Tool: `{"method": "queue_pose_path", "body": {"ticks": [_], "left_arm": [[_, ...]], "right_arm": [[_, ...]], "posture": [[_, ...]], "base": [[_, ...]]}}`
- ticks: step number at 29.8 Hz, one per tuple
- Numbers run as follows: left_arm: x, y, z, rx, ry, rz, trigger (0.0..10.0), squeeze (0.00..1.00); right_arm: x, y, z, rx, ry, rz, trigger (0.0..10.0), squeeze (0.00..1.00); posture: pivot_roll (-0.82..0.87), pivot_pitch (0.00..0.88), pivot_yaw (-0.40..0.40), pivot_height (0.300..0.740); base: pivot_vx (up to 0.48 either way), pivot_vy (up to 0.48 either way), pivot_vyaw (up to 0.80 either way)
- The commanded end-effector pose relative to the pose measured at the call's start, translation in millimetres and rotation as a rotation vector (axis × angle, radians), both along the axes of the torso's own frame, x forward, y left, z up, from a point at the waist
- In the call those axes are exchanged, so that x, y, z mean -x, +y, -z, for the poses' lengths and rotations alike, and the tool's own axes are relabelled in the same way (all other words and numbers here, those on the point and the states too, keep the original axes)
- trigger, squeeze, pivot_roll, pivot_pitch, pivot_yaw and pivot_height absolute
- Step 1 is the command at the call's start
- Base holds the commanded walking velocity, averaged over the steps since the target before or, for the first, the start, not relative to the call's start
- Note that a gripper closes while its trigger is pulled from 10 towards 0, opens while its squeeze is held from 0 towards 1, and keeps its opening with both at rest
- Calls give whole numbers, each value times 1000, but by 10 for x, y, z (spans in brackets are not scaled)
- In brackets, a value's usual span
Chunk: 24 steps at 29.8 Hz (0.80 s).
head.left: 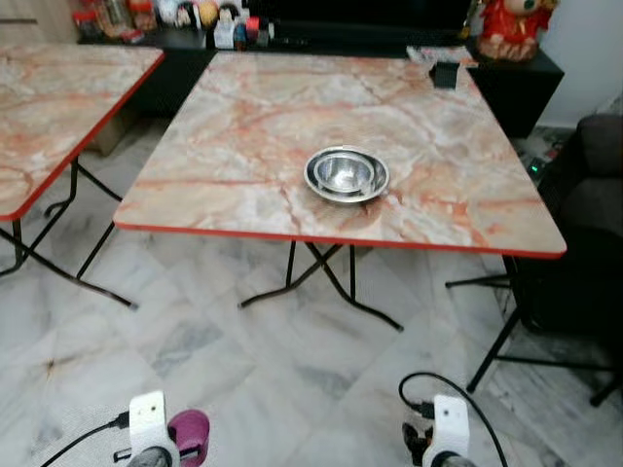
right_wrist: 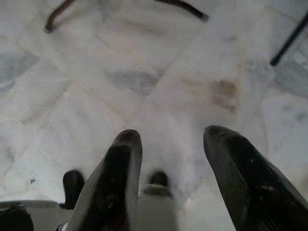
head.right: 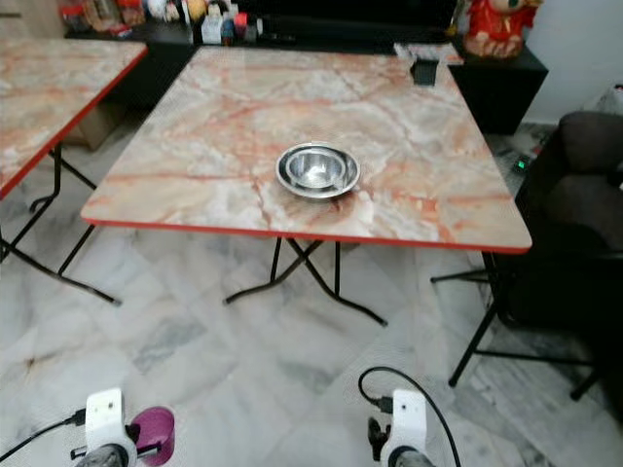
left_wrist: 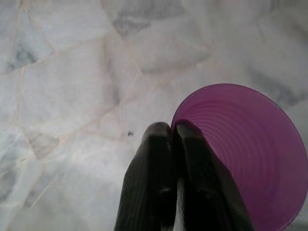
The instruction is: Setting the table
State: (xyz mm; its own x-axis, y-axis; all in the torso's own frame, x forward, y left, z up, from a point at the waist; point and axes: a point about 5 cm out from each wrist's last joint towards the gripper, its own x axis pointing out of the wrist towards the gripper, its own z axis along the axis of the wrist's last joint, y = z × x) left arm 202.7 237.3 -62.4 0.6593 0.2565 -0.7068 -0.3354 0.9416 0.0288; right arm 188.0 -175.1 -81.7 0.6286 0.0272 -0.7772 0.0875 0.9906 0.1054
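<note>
Ahead, a folding desk [head.left: 243,136] with a pink-and-cream marbled top and a red edge stands on black crossed legs over a pale marble floor [head.left: 243,370]. Near its front edge, a little right of centre, sit stacked steel bowls [head.left: 347,175] — a smaller one nested inside a wider one. A small black box [head.left: 445,74] rests at the far right corner. A second desk [head.left: 49,107] of the same pattern stands to the left, and a dark cabinet [head.left: 506,83] along the far wall carries bottles and a red figure [head.left: 514,27]. A dark sofa [head.left: 589,195] sits on the right.

Low down, the left claw [left_wrist: 172,129] holds a purple cup [left_wrist: 245,154] by its rim — the two black fingers are pressed together on the cup wall, one inside and one outside, the cup's mouth open toward the wrist camera, with the floor beneath. The cup is well short of the desk. The right claw [right_wrist: 171,137] hangs over the floor with its fingers spread wide apart, nothing between them.
</note>
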Motion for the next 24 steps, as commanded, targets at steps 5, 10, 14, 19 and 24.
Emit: {"method": "queue_pose_path", "body": {"ticks": [5,10,14,19,24], "left_arm": [[-23,-66,6,21,-3,4,10000,0],[-23,-58,4,20,-2,5,10000,0],[-21,-49,3,19,-2,2,10000,0],[-9,-37,7,18,2,-2,10000,0],[14,-27,17,4,11,-8,10000,0]], "right_arm": [[0,-55,-8,18,-6,-9,10000,0],[-6,-50,-11,5,-11,19,10000,0],[-11,-49,-12,6,-10,18,10000,0],[-13,-54,-13,6,-10,20,10000,0],[-13,-61,-14,8,-9,18,10000,0]], "posture": [[16,99,-51,740],[15,98,-48,740],[14,99,-49,740],[21,99,-55,740],[23,100,-60,740]], "base": [[362,0,0],[361,0,0],[363,0,0],[266,0,0],[0,0,0]]}}
